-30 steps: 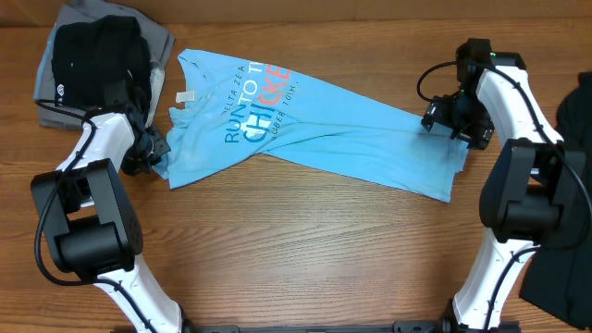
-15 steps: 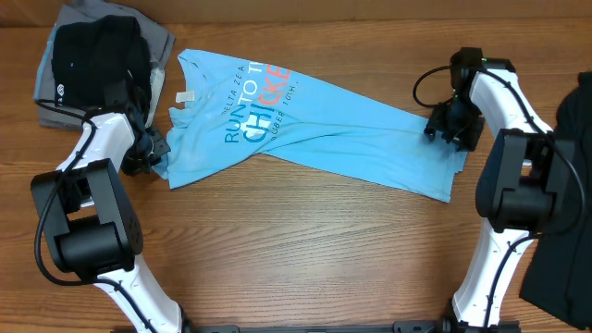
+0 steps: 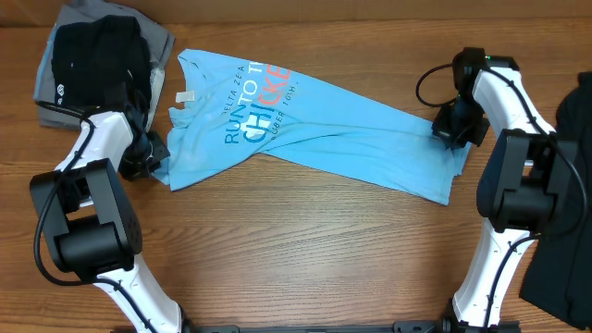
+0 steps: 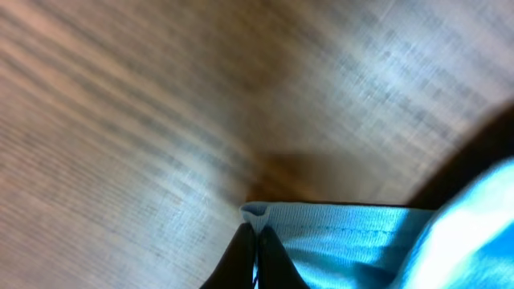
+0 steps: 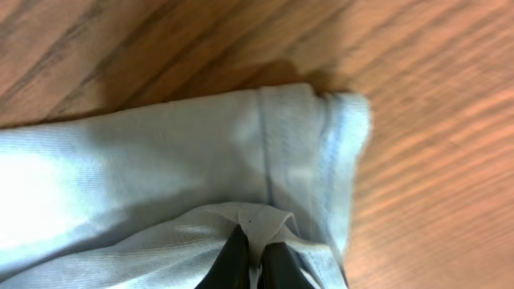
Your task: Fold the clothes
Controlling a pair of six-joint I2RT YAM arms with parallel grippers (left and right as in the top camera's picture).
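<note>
Wood table (image 3: 305,250). Light blue T-shirt (image 3: 314,129) lies diagonally across the far half, lettering up. Dark garment (image 3: 566,185) at right edge, black and grey folded stack (image 3: 97,55) far left. Left gripper (image 4: 255,241) pinches the T-shirt's left edge; right gripper (image 5: 255,250) is clamped on a fold at its right end.

The light blue T-shirt (image 3: 324,134) lies stretched long and narrow on the wooden table (image 3: 277,250). In the overhead view it slants from upper left to lower right. It is doubled lengthwise and creased, and its large white and red lettering (image 3: 257,104) faces up near the collar end, beside a small white neck label (image 3: 186,97). The left hand (image 3: 148,153) pinches a stitched edge at the shirt's lower left corner. The right hand (image 3: 450,125) pinches a bunched fold by the hem at the far right end.
</note>
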